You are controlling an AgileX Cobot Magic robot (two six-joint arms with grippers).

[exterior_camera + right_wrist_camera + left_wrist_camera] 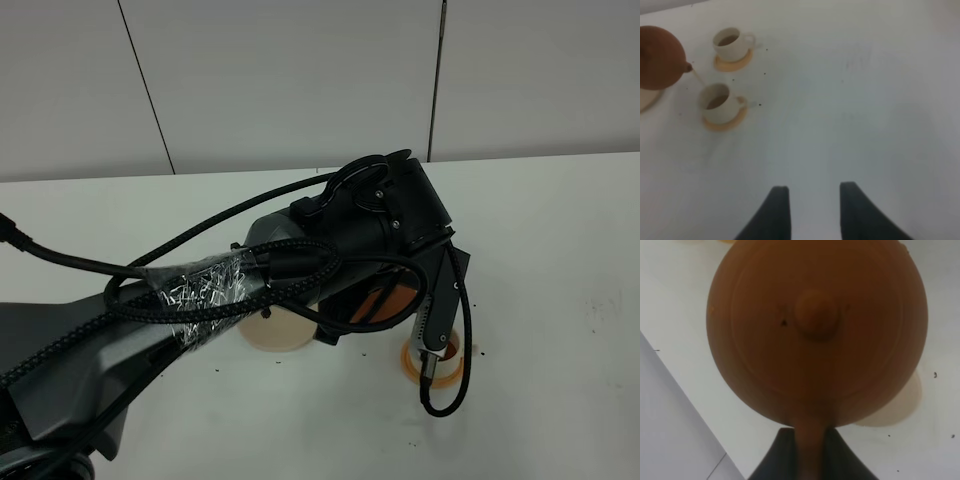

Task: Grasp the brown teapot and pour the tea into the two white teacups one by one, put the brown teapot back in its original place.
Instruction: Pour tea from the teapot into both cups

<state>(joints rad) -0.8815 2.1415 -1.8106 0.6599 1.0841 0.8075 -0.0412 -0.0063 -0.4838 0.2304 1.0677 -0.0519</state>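
Nearest the high camera, the left arm point(150, 330) sweeps in from the lower left, its cables and foil-wrapped section covering much of the white worktop point(560, 240). Its left claw point(807, 452) is clamped on the loop handle of the brown teapot point(817, 330), one dark finger on each side of the handle. The pot is lifted and tipped, with its knobbed lid point(816, 315) in place. From the high camera only a sliver of orange shows under the wrist.

Just beside it lies the beige round trivet point(275, 330), partly shadowed by the arm. A tan coaster point(412, 362) peeps out past the hanging cable loop.

From the right wrist, the right claw point(810, 212) hovers with its fingers parted and nothing between them. Ahead of it lies a broad bare stretch of worktop. Beyond that, the near white cup point(717, 103) sits on its coaster. A thin stream of tea point(697, 76) runs from the spout into it, and dark liquid shows inside. The far white cup point(731, 43) behind it also holds dark liquid.

The worktop's back edge meets the grey panelled wall point(300, 70).
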